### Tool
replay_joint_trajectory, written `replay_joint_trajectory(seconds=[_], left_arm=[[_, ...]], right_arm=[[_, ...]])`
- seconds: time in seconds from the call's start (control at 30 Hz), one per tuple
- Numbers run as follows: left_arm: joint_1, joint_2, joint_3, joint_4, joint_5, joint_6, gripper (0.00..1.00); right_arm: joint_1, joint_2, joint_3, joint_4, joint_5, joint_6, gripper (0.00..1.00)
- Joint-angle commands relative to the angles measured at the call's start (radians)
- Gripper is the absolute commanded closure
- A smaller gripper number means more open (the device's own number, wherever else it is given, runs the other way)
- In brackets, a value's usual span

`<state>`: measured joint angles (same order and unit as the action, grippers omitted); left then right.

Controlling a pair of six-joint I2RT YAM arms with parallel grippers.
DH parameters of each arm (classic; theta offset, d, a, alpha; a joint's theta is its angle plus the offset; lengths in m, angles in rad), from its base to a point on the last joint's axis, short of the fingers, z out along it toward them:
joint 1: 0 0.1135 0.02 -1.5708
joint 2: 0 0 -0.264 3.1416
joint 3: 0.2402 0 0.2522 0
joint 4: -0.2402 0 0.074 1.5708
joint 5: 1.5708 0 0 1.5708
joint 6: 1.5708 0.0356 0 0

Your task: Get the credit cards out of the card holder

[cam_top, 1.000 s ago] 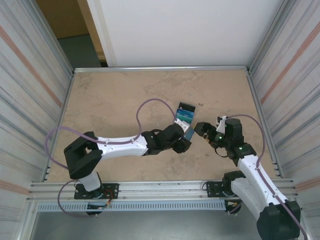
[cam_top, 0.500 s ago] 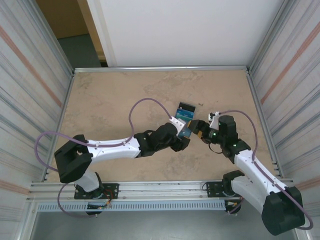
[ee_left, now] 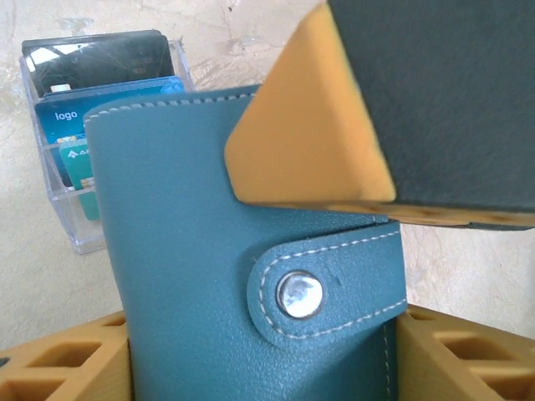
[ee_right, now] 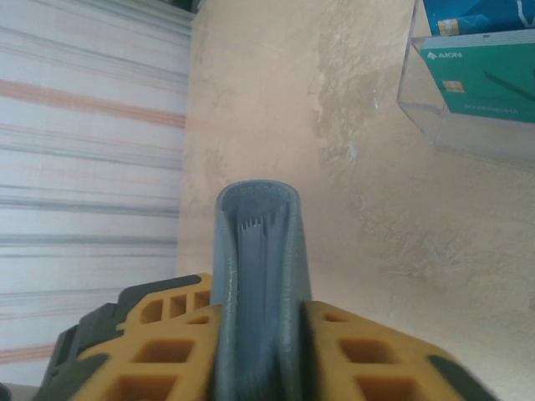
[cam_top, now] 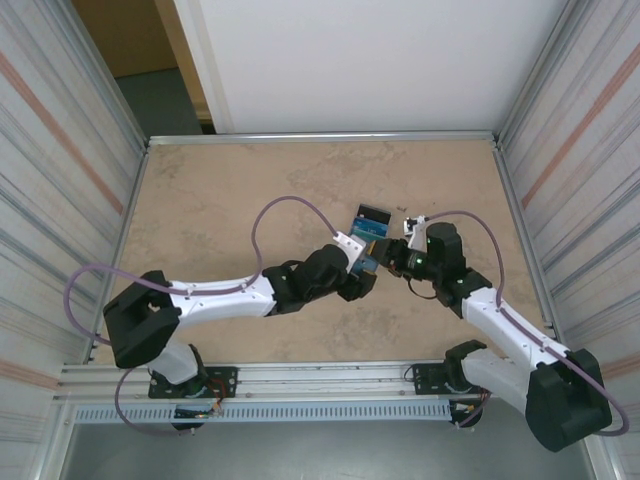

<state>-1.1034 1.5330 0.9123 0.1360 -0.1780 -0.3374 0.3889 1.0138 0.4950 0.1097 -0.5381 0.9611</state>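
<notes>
Beige stone-look bench point(cam_top: 220, 200), boxed in by striped side walls point(cam_top: 60, 150) and a white panel point(cam_top: 360, 60) at the back. Both arms meet a bit right of centre, with purple cables point(cam_top: 290, 205) looping above them.

Left hand point(cam_top: 366, 272) comes in from the left. Jaws are part open, one orange finger on each side of the card holder point(ee_left: 209, 209), gripping its lower end. Right hand point(ee_right: 255, 317) comes in from the right and is closed down on the same card holder. From its wrist camera the folded edge stands upright, pinched between both orange fingers. So the slate-blue card holder is held by both hands, between them. It's held clear of the bench.

From the left wrist, an orange pad point(ee_left: 309, 125) of the right hand lies on the holder's upper right corner and hides that part of the cover. The flap is closed, its tab stitched in pale thread with a metal snap point(ee_left: 299, 294) in the middle.

Clear plastic stand point(ee_left: 79, 234) sits on the bench just behind the card holder, on the far side from the arm bases. The holder overlaps the stand's right side in the left wrist view.

Credit cards point(ee_left: 109, 107) are stepped in that stand:
- black card point(ee_left: 100, 54) at the back
- light blue card point(ee_left: 125, 92) in the middle
- teal card point(ee_left: 77, 163) in front

The teal and light blue cards also show at the top right of the right wrist view, well clear of that hand's fingers.
</notes>
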Motion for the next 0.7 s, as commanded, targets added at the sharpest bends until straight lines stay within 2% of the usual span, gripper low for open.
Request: replay_joint_trajectory(seconds=[0.0, 0.17, 0.23, 0.43, 0.67], left_arm=[[0.005, -0.06, -0.013, 0.053, -0.011, 0.012, 0.29], [0.013, -0.117, -0.049, 0.051, -0.058, 0.009, 0.14], [0.016, -0.157, -0.072, 0.053, -0.081, 0.011, 0.03], [0.025, -0.3, -0.159, 0.056, -0.162, 0.037, 0.01], [0.083, -0.471, -0.247, 0.033, -0.192, 0.027, 0.01]], right_arm=[[0.022, 0.025, 0.046, 0.031, -0.004, 0.002, 0.89], [0.03, 0.059, 0.068, 0.031, -0.002, -0.018, 0.98], [0.031, 0.07, 0.079, 0.027, 0.001, -0.028, 1.0], [0.049, 0.103, 0.128, -0.02, 0.007, -0.099, 1.0], [0.05, 0.137, 0.173, -0.057, 0.018, -0.14, 1.0]])
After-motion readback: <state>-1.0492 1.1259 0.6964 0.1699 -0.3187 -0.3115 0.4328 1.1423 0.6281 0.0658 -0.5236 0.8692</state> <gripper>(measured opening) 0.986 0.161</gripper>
